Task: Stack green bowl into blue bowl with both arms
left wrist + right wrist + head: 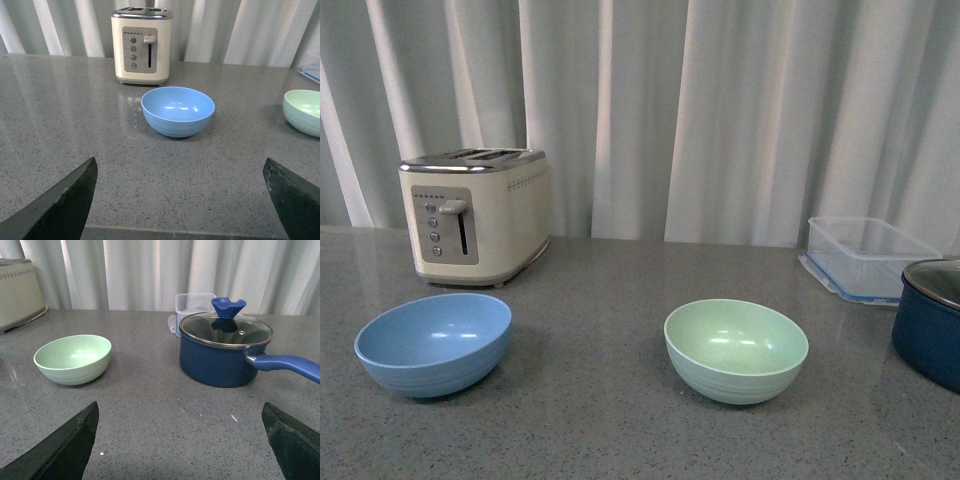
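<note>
Gaping wide, left gripper (179, 170) faces round matte blue bowl (177, 111), right gripper (180, 412) ridged green bowl (73, 359).

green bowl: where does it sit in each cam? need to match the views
Front view: green bowl right of centre, with the blue bowl to its left.
Left wrist view: green bowl cropped by the frame edge, right of the blue bowl.
Right wrist view: green bowl whole, between the toaster and the navy pot.
Shared landmark: the toaster, in all three.
</note>
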Action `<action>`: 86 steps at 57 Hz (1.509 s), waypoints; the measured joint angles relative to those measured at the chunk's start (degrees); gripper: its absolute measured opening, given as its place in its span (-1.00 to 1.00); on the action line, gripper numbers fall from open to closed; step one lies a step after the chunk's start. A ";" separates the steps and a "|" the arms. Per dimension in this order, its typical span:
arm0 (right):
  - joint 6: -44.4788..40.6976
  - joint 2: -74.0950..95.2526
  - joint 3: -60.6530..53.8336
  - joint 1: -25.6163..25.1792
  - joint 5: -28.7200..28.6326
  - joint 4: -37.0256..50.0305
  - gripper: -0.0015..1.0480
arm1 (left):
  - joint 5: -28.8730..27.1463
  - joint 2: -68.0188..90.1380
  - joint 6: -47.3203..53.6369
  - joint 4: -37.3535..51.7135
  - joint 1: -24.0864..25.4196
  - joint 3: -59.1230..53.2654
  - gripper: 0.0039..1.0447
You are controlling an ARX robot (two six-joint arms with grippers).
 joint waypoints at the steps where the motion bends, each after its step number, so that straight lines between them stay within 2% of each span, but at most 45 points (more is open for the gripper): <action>1: 0.00 0.00 0.00 0.00 0.00 0.00 0.81 | 0.00 0.00 0.00 0.00 0.00 0.02 0.87; 22: 0.00 0.00 0.00 0.00 0.00 0.00 0.81 | 0.00 0.00 0.00 0.00 0.00 0.00 0.87; 24: -0.02 0.00 0.00 0.00 0.00 0.00 0.81 | -3.17 1.49 -0.96 -2.27 -0.94 0.70 0.87; 26: -0.02 0.00 0.00 0.00 0.00 0.00 0.81 | -11.52 6.25 -2.43 -10.86 -3.15 4.20 0.87; 29: 0.00 0.00 0.00 0.00 0.00 0.00 0.81 | -19.32 15.23 -3.32 -19.41 -3.65 9.05 0.87; 32: -0.02 -0.02 0.00 0.00 -0.07 0.00 0.81 | -21.24 21.53 -3.56 -21.94 -2.45 11.54 0.87; 36: -0.02 0.00 0.00 0.00 -0.02 -0.02 0.81 | -20.00 29.44 -3.23 -19.61 0.57 14.51 0.87; 41: -0.02 -0.02 0.00 0.00 0.00 0.00 0.81 | -14.56 38.16 -2.34 -13.68 5.62 20.24 0.87; 52: 0.00 -0.02 0.00 0.00 -0.02 -0.02 0.81 | -8.57 52.85 -0.42 -7.82 10.32 29.75 0.87; 66: 0.00 -0.02 0.00 0.00 0.00 -0.02 0.81 | -7.76 68.43 0.24 -3.76 10.08 38.91 0.87; 86: 0.00 -0.02 0.00 0.00 -0.02 -0.02 0.81 | -9.01 86.12 -0.17 -1.46 5.84 51.30 0.87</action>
